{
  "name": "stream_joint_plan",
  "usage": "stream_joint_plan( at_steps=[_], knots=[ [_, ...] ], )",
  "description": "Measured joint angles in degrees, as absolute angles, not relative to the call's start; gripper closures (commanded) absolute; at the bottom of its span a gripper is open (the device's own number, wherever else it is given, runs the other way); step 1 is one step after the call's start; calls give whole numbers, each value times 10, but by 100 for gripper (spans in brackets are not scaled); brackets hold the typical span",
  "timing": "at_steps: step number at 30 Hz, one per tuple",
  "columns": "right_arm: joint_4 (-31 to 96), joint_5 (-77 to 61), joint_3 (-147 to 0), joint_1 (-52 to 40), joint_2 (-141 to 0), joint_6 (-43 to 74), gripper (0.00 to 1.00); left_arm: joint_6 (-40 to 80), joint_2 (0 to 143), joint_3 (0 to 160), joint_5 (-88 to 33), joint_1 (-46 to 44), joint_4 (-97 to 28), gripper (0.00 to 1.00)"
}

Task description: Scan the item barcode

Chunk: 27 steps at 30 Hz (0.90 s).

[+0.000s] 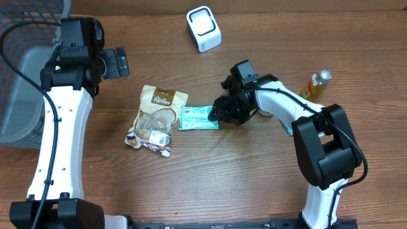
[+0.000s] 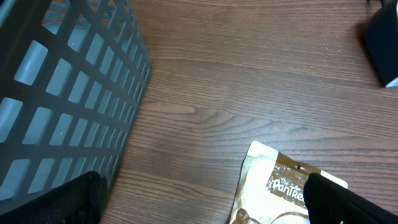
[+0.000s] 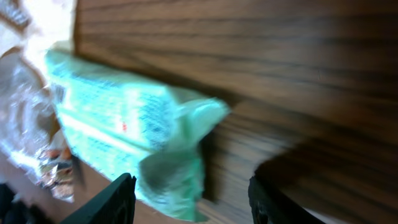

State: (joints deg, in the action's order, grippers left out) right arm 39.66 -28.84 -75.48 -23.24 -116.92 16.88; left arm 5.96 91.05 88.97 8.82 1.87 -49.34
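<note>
Roughly at the middle of the overhead view, the teal packet point(image 1: 198, 117) lies flat on the bench point(image 1: 254, 184), its left end touching the brown snack pouch point(image 1: 156, 121) and its right end under the right hand point(image 1: 222, 113). That hand is about half open. In the right wrist view its two dark fingers point(image 3: 118, 199) stand either side of the packet's crumpled end point(image 3: 130, 130), with bare wood showing beside one of them, so it looks set to close rather than gripping anything yet. Coming at the free end makes sense, since the pouch blocks the other end. The white scanner point(image 1: 204, 28) sits well apart, at the top centre of the frame, its face turned up, so the packet would probably have to be lifted and carried there. The left hand point(image 1: 117, 62) hangs in the upper left with its fingers spread wide, holding nothing, near the grey basket point(image 1: 25, 76) and out of the way. A yellow bottle point(image 1: 316, 84) stands at the right, behind the right arm. The wrist view is blurred, so the print is unreadable and no barcode can be picked out. The right hand covers the packet's right end from above.
</note>
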Motion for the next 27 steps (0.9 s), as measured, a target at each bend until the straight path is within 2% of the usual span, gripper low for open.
stream_joint_plan(
  at_steps=[14,27],
  knots=[
    [283,-347,-707,-232,-1164,176,44,60,910,890,88,19,-493,1],
    [249,-349,-685,-241,-1158,180,53,60,910,890,88,19,-493,0]
  ],
)
